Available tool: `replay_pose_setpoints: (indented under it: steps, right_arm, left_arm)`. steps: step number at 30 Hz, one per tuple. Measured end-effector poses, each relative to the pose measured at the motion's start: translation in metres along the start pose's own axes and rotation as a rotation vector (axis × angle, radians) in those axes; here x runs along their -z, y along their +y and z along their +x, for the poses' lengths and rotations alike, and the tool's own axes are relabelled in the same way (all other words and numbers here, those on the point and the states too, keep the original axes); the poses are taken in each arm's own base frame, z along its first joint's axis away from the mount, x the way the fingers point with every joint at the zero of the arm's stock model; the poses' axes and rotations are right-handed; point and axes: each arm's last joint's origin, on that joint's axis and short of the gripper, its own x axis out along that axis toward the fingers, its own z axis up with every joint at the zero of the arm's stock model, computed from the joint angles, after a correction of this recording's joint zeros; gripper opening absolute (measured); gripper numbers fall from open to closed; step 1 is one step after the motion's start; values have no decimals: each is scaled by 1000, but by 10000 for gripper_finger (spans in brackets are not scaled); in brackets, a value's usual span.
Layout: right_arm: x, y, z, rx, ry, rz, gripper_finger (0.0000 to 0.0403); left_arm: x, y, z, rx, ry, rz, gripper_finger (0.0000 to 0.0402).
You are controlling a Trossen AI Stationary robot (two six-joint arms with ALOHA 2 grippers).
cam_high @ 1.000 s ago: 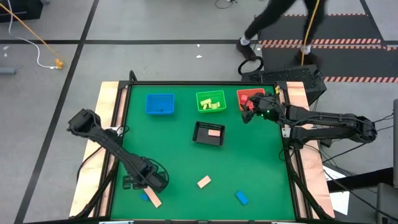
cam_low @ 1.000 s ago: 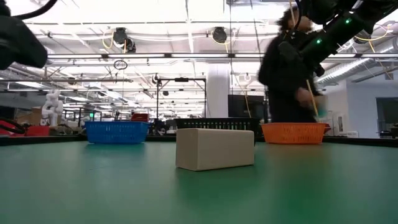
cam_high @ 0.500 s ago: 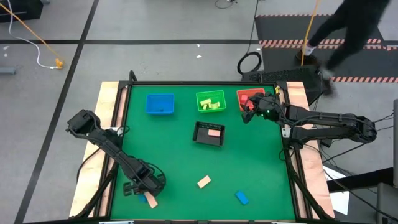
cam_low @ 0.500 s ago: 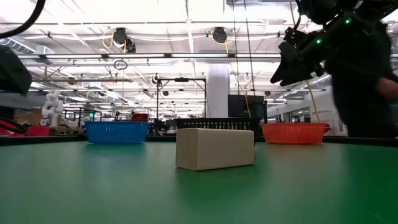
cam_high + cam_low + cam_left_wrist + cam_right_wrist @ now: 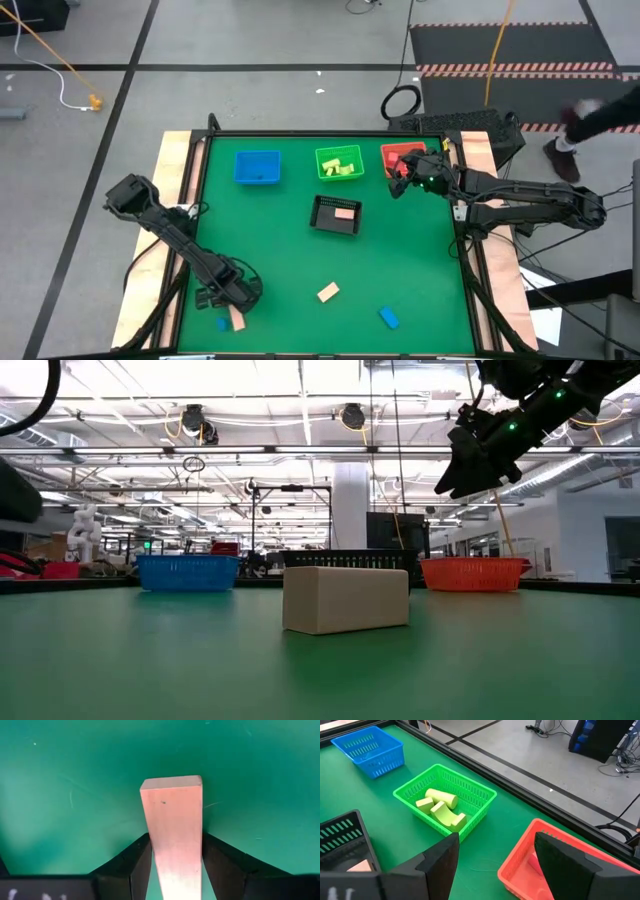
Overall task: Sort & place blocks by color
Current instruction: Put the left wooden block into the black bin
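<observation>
A tan bar (image 5: pixel 173 827) is clamped between the fingers of the left hand (image 5: pixel 232 308) near the worktop's (image 5: pixel 280 270) front-left corner, a small blue block (image 5: pixel 221 324) just beside it. The right hand (image 5: pixel 496 865) is held with fingers spread and nothing between them above the red tray (image 5: pixel 397 155) — at the back-right. Two more blocks — one tan (image 5: pixel 328 292), one blue (image 5: pixel 389 318) — are seen near the front edge.

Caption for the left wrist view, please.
Left gripper clamps a tan block between its fingers above the green table.
</observation>
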Motion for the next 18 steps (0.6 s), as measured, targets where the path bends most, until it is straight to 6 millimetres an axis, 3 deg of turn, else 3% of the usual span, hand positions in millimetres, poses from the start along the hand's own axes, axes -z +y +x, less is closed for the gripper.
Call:
replay_pose_setpoints:
  steps: [5,10,18]
  right_arm:
    - [0,0,0,0,1,0,251]
    - [0,0,0,0,0,0,251]
    - [0,0,0,0,0,0,251]
  left_arm:
    - [-3,-1,1,41,-38,81,167]
    - [-6,-4,0,49,-55,123,132]
    - [-11,-10,-4,105,-103,162,132]
